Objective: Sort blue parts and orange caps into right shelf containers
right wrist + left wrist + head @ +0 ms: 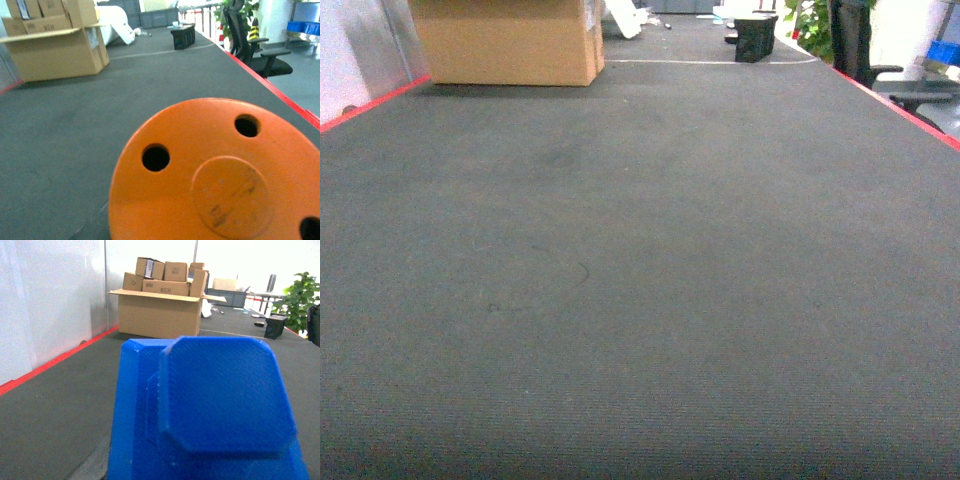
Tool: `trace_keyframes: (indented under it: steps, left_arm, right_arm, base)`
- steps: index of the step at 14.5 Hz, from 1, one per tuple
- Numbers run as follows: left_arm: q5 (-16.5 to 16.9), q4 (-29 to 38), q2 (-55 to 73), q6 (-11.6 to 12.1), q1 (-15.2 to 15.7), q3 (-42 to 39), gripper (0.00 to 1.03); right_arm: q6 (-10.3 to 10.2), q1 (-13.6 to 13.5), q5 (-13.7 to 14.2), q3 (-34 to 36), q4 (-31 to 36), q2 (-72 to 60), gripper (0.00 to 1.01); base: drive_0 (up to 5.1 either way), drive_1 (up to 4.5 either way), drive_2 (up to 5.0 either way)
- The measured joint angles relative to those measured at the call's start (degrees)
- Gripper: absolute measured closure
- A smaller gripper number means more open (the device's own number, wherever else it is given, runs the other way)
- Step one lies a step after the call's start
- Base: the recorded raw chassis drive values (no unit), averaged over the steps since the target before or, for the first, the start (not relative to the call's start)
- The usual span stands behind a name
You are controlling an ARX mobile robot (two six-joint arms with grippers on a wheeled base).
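Judging from what fills each wrist view, we place the task in its carrying step: one blue part (215,410) sits close before the left wrist camera and one orange cap (220,175) close before the right, each held at its arm's end. The jaws are closed on these pieces, which keep them from shutting fully.

The head view shows neither arm and no crate close by, mainly dark carpet (640,300) edged with red tape (370,103), a cardboard box (510,40) at the far left and a small black bin (756,38) beyond. The right shelf containers show at the top right of the right wrist and head views.

Materials noted:
- The blue part is matt moulded plastic with a fine ribbed or woven grain, a flat face with chamfered corners raised over a broader slab.
- The orange cap is a smooth, slightly scuffed disc, with a shallow round boss at its middle and round holes bored near the rim.
- The carpet is a short, tight pile.

In our judgement the next move calls for turning the base or arms rightward until the crates come into full sight, then releasing each piece into its own crate.
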State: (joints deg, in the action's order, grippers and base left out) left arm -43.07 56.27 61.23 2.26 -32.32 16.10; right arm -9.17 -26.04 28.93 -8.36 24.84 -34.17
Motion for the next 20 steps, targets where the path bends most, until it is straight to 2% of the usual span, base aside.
trace_keyframes:
  steps: [1, 2, 4, 5, 6, 7, 9, 10, 13, 14, 15, 16, 17, 18, 19, 20]
  left_arm:
    - [-1.4, -1.1, -1.3, 0.2, -1.7, -0.5, 0.60]
    - [-2.2, -1.6, -2.4, 0.2, -2.2, -0.6, 0.60]
    - [-2.4, -1.6, -2.8, 0.2, -2.2, -0.6, 0.60]
    - [-1.6, -3.9, -3.3, -0.3, -1.9, -0.4, 0.60]
    - [9.4, -18.1, -10.1, -0.9, 2.1, -1.0, 0.60]
    - [14.2, -22.6, -14.8, -1.2, 5.3, -3.1, 0.60]
    - [22.6, -27.1, -22.3, -1.9, 12.3, -7.7, 0.60]
    - [25.6, -28.5, -25.5, -1.9, 15.0, -9.0, 0.60]
    - [30.9, -32.3, -32.0, -1.9, 20.5, -11.6, 0.60]
    - [32.7, -33.8, -34.2, -1.9, 22.2, -12.4, 0.60]
    - [34.4, -35.4, -36.4, -1.9, 23.7, -13.0, 0.60]
    - [35.2, -36.3, -38.0, -1.9, 24.7, -13.3, 0.60]
    - [36.4, -37.5, -39.6, -1.9, 25.7, -13.6, 0.60]
    - [42.0, -38.9, -41.8, -2.0, 31.0, -14.3, 0.60]
    - [42.0, -38.5, -42.8, -2.2, 32.7, -15.5, 0.60]
    - [42.9, -39.4, -44.2, -2.2, 32.5, -15.5, 0.60]
  right_arm:
    - [0.8, -1.2, 2.5, 0.2, -0.6, 3.9, 0.55]
    - [1.6, -2.2, 5.0, 0.1, 0.3, 5.1, 0.55]
    - [2.4, -2.5, 5.2, 0.2, 0.0, 5.0, 0.55]
    - [3.1, -2.3, 4.5, 0.0, -1.4, 5.2, 0.55]
    - [6.1, 1.6, -3.3, 0.2, -8.3, 8.9, 0.55]
    - [7.1, 4.7, -6.5, 1.2, -9.8, 11.2, 0.55]
    - [8.0, 10.9, -13.7, 3.0, -12.0, 15.9, 0.55]
    - [8.2, 13.4, -15.8, 4.1, -13.2, 17.7, 0.55]
    - [8.4, 17.7, -20.3, 5.3, -15.1, 21.1, 0.55]
    - [8.5, 20.5, -24.4, 5.6, -16.4, 22.6, 0.55]
    - [8.6, 25.9, -27.8, 6.1, -17.2, 23.9, 0.55]
    - [8.6, 26.6, -28.0, 6.3, -23.4, 28.2, 0.55]
    - [8.8, 25.9, -29.1, 7.6, -26.5, 33.9, 0.55]
    - [8.8, 26.1, -28.9, 7.6, -24.5, 33.9, 0.55]
    - [8.8, 26.1, -28.9, 7.6, -25.5, 33.9, 0.55]
    - [8.8, 26.1, -29.0, 7.6, -25.1, 33.9, 0.55]
  base:
    - [0.0, 0.00, 0.0]
    - [0.0, 0.00, 0.0]
    - [0.0, 0.00, 0.0]
    - [0.0, 0.00, 0.0]
    - [0.0, 0.00, 0.0]
    - [0.0, 0.00, 0.0]
    - [0.0, 0.00, 0.0]
    - [0.0, 0.00, 0.0]
    - [0.0, 0.00, 0.0]
    - [0.0, 0.00, 0.0]
    - [0.0, 0.00, 0.0]
    - [0.0, 0.00, 0.0]
    - [0.0, 0.00, 0.0]
    - [0.0, 0.00, 0.0]
    - [0.0, 0.00, 0.0]
    - [0.0, 0.00, 0.0]
